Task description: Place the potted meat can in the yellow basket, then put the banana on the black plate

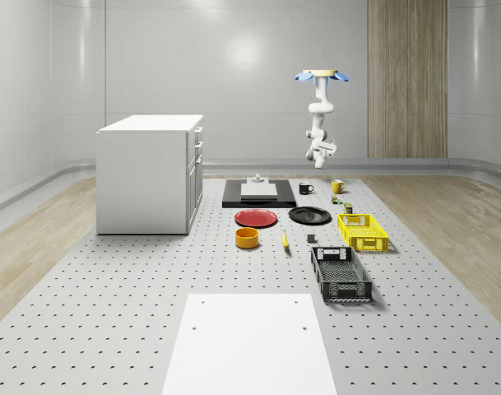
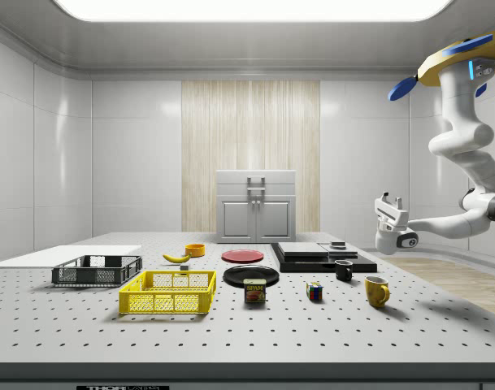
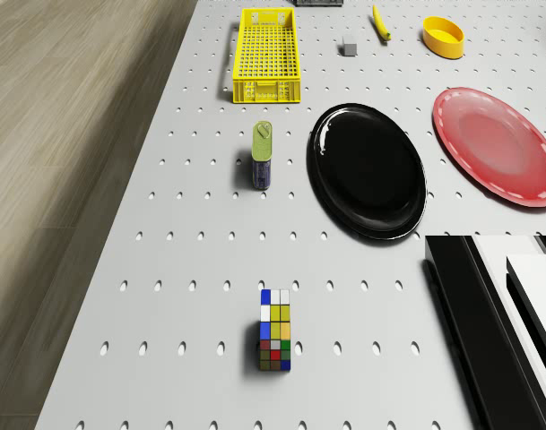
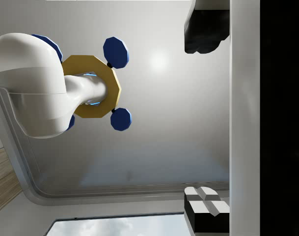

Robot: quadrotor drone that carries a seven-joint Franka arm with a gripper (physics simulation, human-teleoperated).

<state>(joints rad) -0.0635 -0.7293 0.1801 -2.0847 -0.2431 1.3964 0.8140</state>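
1. Nothing done yet, judging from the layout: the potted meat can (image 3: 263,155) stands on the counter (image 3: 183,269), just beside the black plate (image 3: 368,170) and near the yellow basket (image 3: 266,54), not in it.
2. The banana (image 1: 285,239) lies on the counter apart from the black plate, near the orange bowl (image 1: 247,237). Both steps left.
3. The yellow basket looks empty; the black basket (image 1: 340,273) beyond it looks empty too. Black plate and red plate (image 3: 497,143) bare.
4. The drone (image 1: 321,76) hovers high over the far end of the counter, past the black plate, roughly above the yellow mug (image 1: 336,186).
5. The hand (image 2: 391,210) hangs in the air pointing upward, well past the black plate, holding nothing; fingers spread or pressed together, cannot tell.
6. Rubik's cube (image 3: 274,330) sits on the counter near the black plate, untouched.
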